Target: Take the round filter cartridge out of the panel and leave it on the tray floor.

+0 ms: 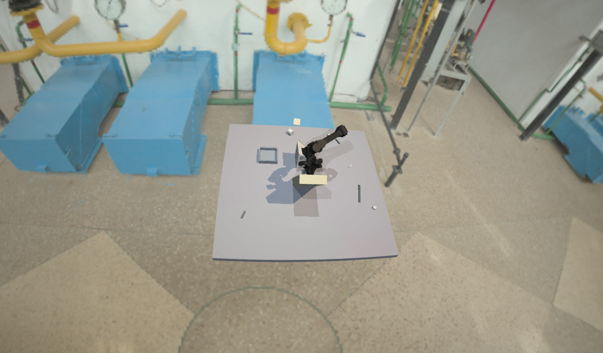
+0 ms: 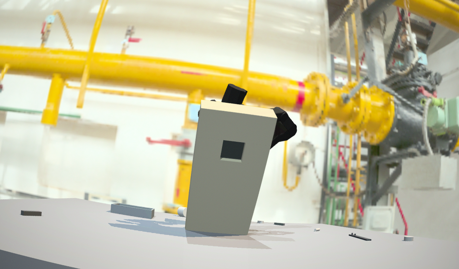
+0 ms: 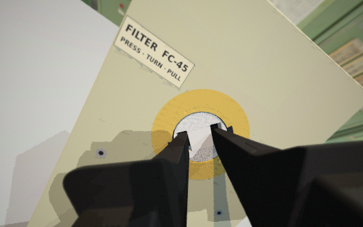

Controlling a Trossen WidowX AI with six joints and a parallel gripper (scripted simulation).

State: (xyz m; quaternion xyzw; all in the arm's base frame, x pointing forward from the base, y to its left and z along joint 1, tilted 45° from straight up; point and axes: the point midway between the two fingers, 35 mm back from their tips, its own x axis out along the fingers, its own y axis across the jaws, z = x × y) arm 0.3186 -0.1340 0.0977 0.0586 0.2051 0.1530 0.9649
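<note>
While it sits in the panel: the filter cartridge (image 3: 199,130) is seated in its yellow ring (image 3: 174,110), pale round face showing between the two dark fingers.
Hand: the hand (image 3: 198,130) is clamped on the cartridge, one fingertip in each slot, as far as I can judge.
Label: the plate (image 3: 154,52) reads PRESS, TURN, PULL.
Step in hand: probably the pull; draw straight back along the cartridge's axis, square to the service panel (image 3: 271,74), grip firm.
Risk: a skewed pull could jam it or tip the panel.
Tray: the grey tray (image 1: 267,155) lies left of the panel on the desk (image 1: 259,228), well apart.
</note>
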